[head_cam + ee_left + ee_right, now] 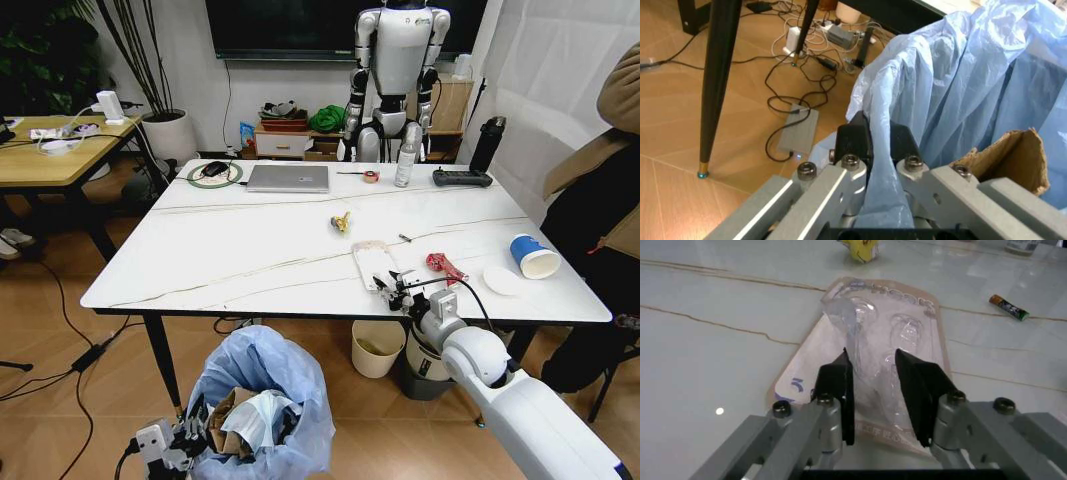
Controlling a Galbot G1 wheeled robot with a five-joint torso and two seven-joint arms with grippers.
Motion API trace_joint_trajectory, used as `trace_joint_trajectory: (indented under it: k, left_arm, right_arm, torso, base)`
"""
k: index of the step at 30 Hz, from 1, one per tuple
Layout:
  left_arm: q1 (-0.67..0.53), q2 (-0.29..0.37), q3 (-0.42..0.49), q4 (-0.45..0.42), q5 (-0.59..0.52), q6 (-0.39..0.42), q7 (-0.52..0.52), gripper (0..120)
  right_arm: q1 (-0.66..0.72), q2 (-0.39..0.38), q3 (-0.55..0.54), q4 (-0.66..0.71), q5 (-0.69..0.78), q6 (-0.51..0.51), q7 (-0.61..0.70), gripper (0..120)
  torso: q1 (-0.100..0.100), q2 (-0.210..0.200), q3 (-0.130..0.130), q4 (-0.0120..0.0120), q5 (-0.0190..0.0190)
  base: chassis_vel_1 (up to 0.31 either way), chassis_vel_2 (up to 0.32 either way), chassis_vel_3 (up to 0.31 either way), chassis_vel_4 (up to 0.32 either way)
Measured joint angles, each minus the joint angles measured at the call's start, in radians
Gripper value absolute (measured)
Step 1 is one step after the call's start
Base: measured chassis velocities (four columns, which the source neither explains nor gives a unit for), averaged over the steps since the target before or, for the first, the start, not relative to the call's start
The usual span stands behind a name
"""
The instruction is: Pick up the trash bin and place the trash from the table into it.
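The trash bin (262,395), lined with a puffy light-blue bag, sits low in front of the table (200,260) with cardboard (1011,156) and a face mask inside. My left gripper (172,442) (878,146) is shut on the bag's rim. On the table's near edge lies the clear plastic pack (372,260) (873,325). My right gripper (396,291) (875,390) is closing on its raised blister, and the pack still lies flat. To the right are a red wrapper (445,266), a white lid (500,281) and a blue paper cup (533,256).
A yellow scrap (342,221) and a battery (1008,307) lie mid-table. At the far edge are a laptop (288,178), spray bottle (405,155) and remote (462,178). Two bins (378,347) stand under the table. Cables (797,95) run by a black leg (717,85).
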Motion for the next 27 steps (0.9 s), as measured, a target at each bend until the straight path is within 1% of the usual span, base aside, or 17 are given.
trace_joint_trajectory:
  k: [3, 4, 6, 12, 18, 19, 22, 25, 26, 27]
  left_arm:
    - [-0.001, 0.003, -0.002, 0.0, -0.001, 0.001, 0.0, 0]
    - [-0.001, 0.003, -0.002, 0.0, -0.001, 0.001, 0.0, 0]
    - [-0.003, 0.007, -0.002, -0.001, -0.002, 0.002, -0.002, 0]
    - [-0.004, 0.016, 0.003, -0.002, -0.004, 0.005, -0.003, 0]
    - [-0.003, 0.018, 0.016, -0.002, -0.004, 0.005, -0.003, 0]
    - [-0.003, 0.018, 0.016, -0.002, -0.004, 0.005, -0.003, 0]
    - [-0.004, 0.022, 0.016, -0.003, -0.01, 0.006, -0.003, 0]
    - [-0.006, 0.032, 0.003, -0.004, -0.028, 0.012, -0.003, 0]
    - [-0.006, 0.032, 0.003, -0.004, -0.028, 0.012, -0.003, 0]
    - [-0.006, 0.035, -0.003, -0.004, -0.033, 0.012, -0.003, 0]
  right_arm:
    - [-0.003, 0.001, 0.001, -0.003, 0.0, 0.0, -0.001, 9]
    - [-0.003, 0.001, 0.001, -0.003, 0.0, 0.0, -0.001, 9]
    - [-0.011, 0.0, 0.008, 0.001, 0.0, 0.004, -0.002, 0]
    - [-0.029, -0.008, 0.028, 0.036, 0.038, 0.034, -0.003, 0]
    - [-0.039, -0.012, 0.042, 0.102, 0.173, 0.103, -0.016, 0]
    - [-0.039, -0.012, 0.042, 0.102, 0.173, 0.103, -0.016, 0]
    - [-0.053, -0.029, 0.043, 0.138, 0.226, 0.137, -0.039, 0]
    - [-0.091, -0.071, 0.042, 0.219, 0.327, 0.195, -0.108, 0]
    - [-0.091, -0.071, 0.042, 0.219, 0.327, 0.195, -0.108, 0]
    - [-0.106, -0.09, 0.031, 0.257, 0.381, 0.219, -0.14, 0]
  torso:
    - [0.0, 0.0, 0.0, 0.0, 0.0]
    - [0.0, 0.0, 0.0, 0.0, 0.0]
    - [0.0, 0.0, 0.0, 0.0, 0.0]
    - [0.0, 0.0, 0.0, -0.0001, 0.0]
    - [0.0, 0.0, 0.0, 0.0, 0.0001]
    - [0.0, 0.0, 0.0, 0.0, 0.0001]
    - [0.0, 0.0, 0.0, 0.0001, 0.0]
    - [0.0, 0.0, 0.0, -0.0001, -0.0001]
    - [0.0, 0.0, 0.0, -0.0001, -0.0001]
    - [0.0, 0.0, 0.0, -0.0001, 0.0]
  base:
    - [0.0, 0.0, 0.0, 0.0]
    - [0.0, 0.0, 0.0, 0.0]
    - [0.0, 0.0, 0.0, 0.0]
    - [0.0, 0.0, 0.0, 0.0]
    - [0.0, 0.0, 0.0, 0.0]
    - [0.0, 0.0, 0.0, 0.0]
    - [0.0, 0.0, 0.0, 0.0]
    - [0.0, 0.0, 0.0, 0.0]
    - [0.0, 0.0, 0.0, 0.0]
    - [0.0, 0.0, 0.0, 0.0]
